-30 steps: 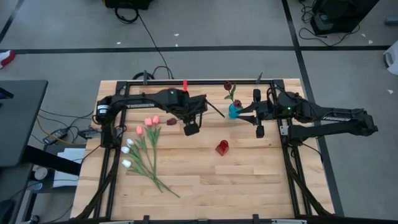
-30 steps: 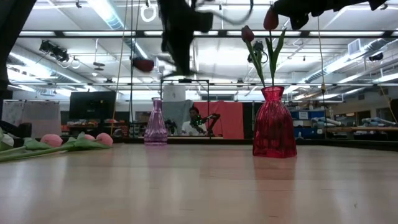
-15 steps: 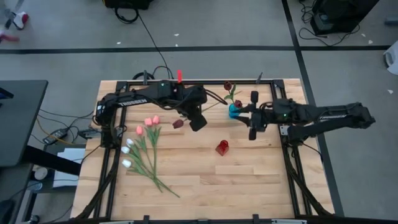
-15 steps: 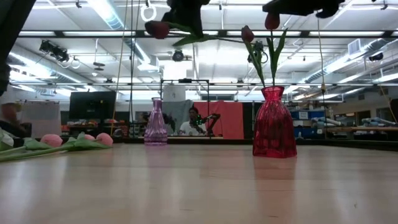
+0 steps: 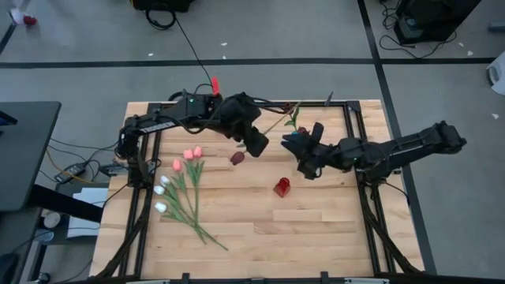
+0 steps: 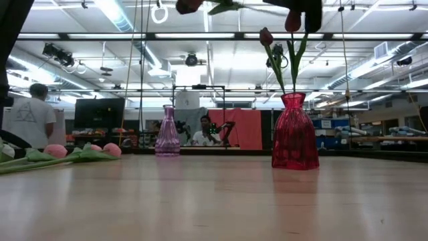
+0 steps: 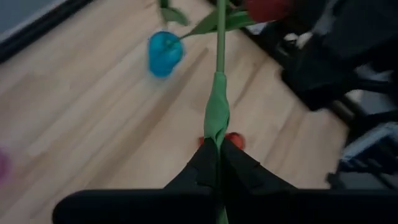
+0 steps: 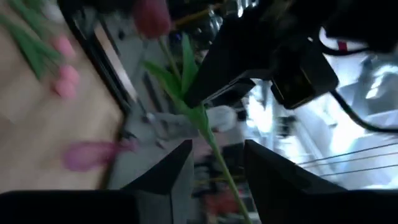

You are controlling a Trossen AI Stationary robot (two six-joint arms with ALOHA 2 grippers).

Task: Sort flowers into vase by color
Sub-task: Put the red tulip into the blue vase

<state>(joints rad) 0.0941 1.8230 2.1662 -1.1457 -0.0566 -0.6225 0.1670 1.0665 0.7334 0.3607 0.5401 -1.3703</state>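
The high camera hangs above and looks straight down, far enough off to take in the whole wooden table point(image 5: 260, 221), both arms and a strip of grey floor on three sides. The low camera sits at the table's surface and looks level across it into the room, where a person in a white shirt point(image 6: 30, 120) stands far off on the left. Both views share the red vase point(image 5: 282, 187) and the pink flowers point(image 5: 189, 155) lying on the left. Each wrist camera rides close behind its own dark fingers point(image 7: 211, 171); the left one faces down onto the wood, the right one tilts toward the room.
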